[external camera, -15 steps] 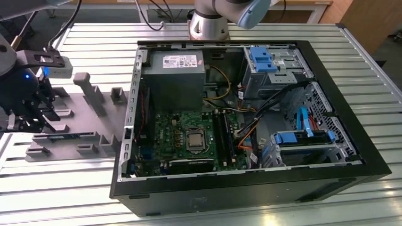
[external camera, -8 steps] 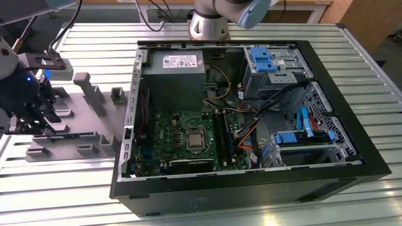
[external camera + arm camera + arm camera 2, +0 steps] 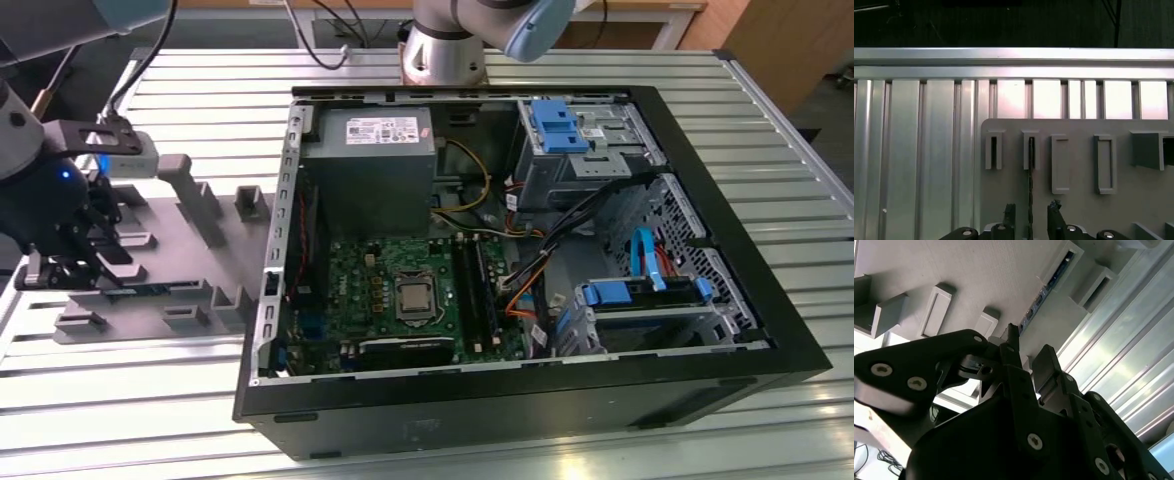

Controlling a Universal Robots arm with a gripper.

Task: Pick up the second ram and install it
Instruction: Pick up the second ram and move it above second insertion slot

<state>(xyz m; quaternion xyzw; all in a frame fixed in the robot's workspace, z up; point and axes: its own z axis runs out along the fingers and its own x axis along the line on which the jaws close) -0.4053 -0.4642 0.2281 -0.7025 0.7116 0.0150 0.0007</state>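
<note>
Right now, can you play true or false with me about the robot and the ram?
1. The ram stands in the grey fixture. True.
2. The gripper clamps the ram. False: its fingers are open, one on each side, apart from it.
3. The case lies open. True.
4. The gripper hangs over the case. False: it is over the fixture, to the exterior view's left of the case.

Arm (image 3: 447, 45) is shiny grey w/ a light-blue cap (image 3: 534, 25). Pincer (image 3: 1029, 347) is black & chunky, w/ round silver screws (image 3: 881, 370). Black wrist has a small blue light (image 3: 63, 176) & a grey box (image 3: 114, 140).
</note>
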